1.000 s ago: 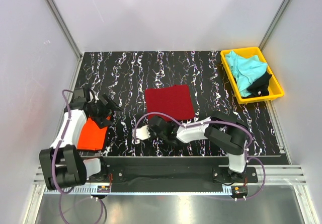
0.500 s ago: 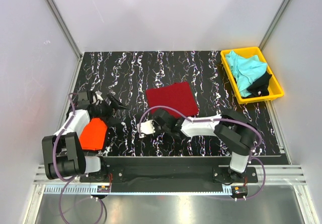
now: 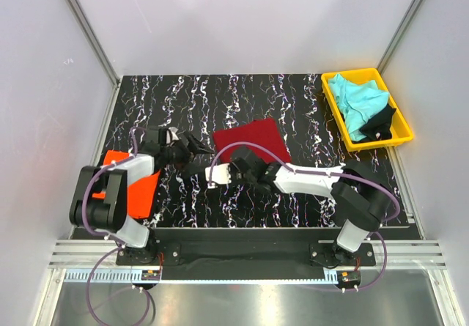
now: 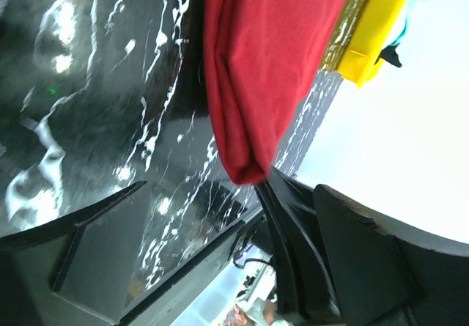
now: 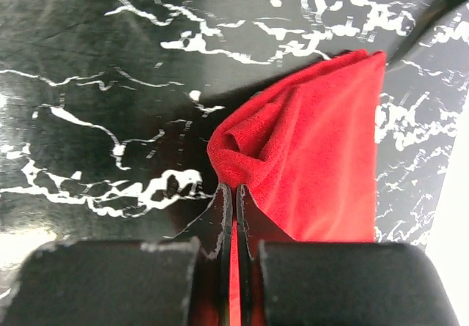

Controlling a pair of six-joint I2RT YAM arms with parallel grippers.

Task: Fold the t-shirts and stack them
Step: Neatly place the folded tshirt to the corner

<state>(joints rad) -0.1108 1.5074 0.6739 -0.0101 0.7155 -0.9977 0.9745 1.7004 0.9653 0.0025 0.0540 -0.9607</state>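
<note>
The dark red t-shirt lies folded in a square at the middle of the table. My right gripper is shut on its near left corner; in the right wrist view the fingers pinch bunched red cloth. My left gripper is open just left of that corner, holding nothing. In the left wrist view the red shirt hangs between its spread fingers. The orange t-shirt lies at the near left under the left arm. The turquoise t-shirt and the black t-shirt lie in the tray.
The yellow plastic tray stands at the far right corner, and its edge shows in the left wrist view. The table is black marbled, with white walls on three sides and a metal rail along the near edge.
My left gripper has swung right, from over the orange shirt to beside the red shirt. My right gripper has moved farther in at the red shirt's near left corner, and the shirt has shifted slightly.
</note>
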